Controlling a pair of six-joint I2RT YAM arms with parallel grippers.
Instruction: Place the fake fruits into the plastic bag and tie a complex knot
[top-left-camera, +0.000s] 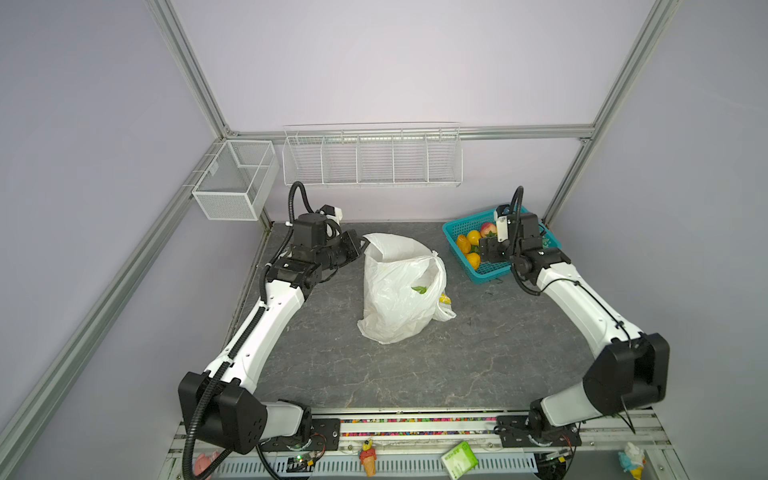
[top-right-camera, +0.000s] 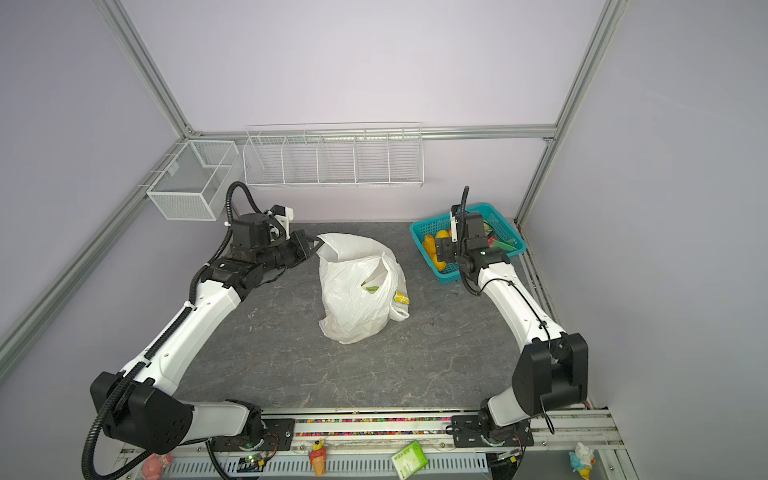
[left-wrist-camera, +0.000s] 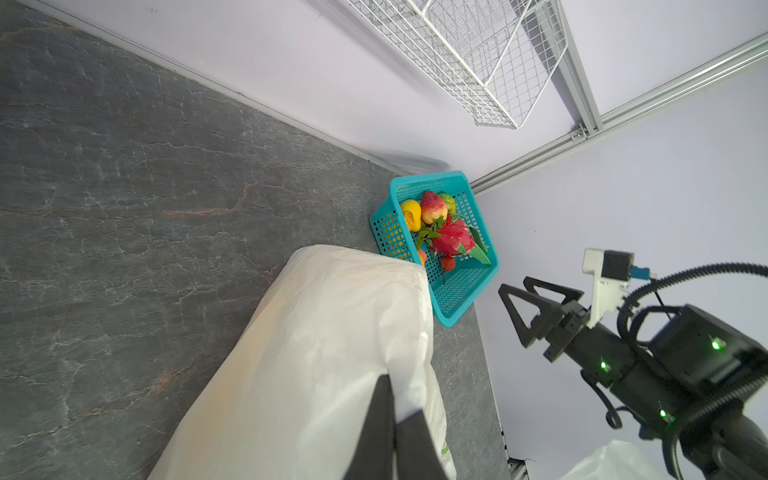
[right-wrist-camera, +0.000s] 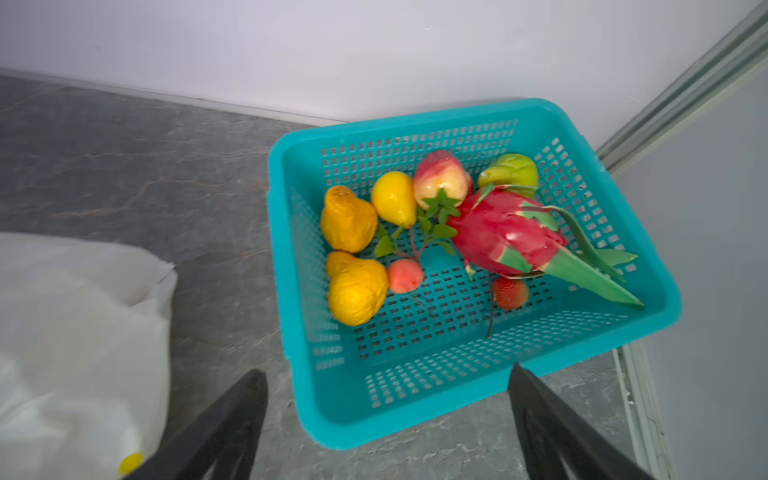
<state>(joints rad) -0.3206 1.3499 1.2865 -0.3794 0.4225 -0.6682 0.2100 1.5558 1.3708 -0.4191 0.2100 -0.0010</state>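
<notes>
The white plastic bag (top-left-camera: 395, 299) stands mid-table with its mouth open upward. My left gripper (left-wrist-camera: 399, 395) is shut on the bag's rim at its far left side (top-left-camera: 362, 245). The fake fruits lie in a teal basket (right-wrist-camera: 415, 407) at the back right: a pink dragon fruit (right-wrist-camera: 507, 237), orange citrus (right-wrist-camera: 357, 291), a yellow fruit (right-wrist-camera: 392, 199), a peach (right-wrist-camera: 440, 178) and a strawberry (right-wrist-camera: 510, 293). My right gripper (right-wrist-camera: 386, 371) hangs open above the basket's near wall (top-left-camera: 485, 249), holding nothing. No knot is in view.
A white wire rack (top-left-camera: 372, 166) hangs on the back wall and a mesh bin (top-left-camera: 232, 183) on the left wall. Ice-cream figurines (top-left-camera: 368, 457) and a green box (top-left-camera: 459, 459) sit past the front rail. The basket is close to the right frame post (top-left-camera: 569, 178).
</notes>
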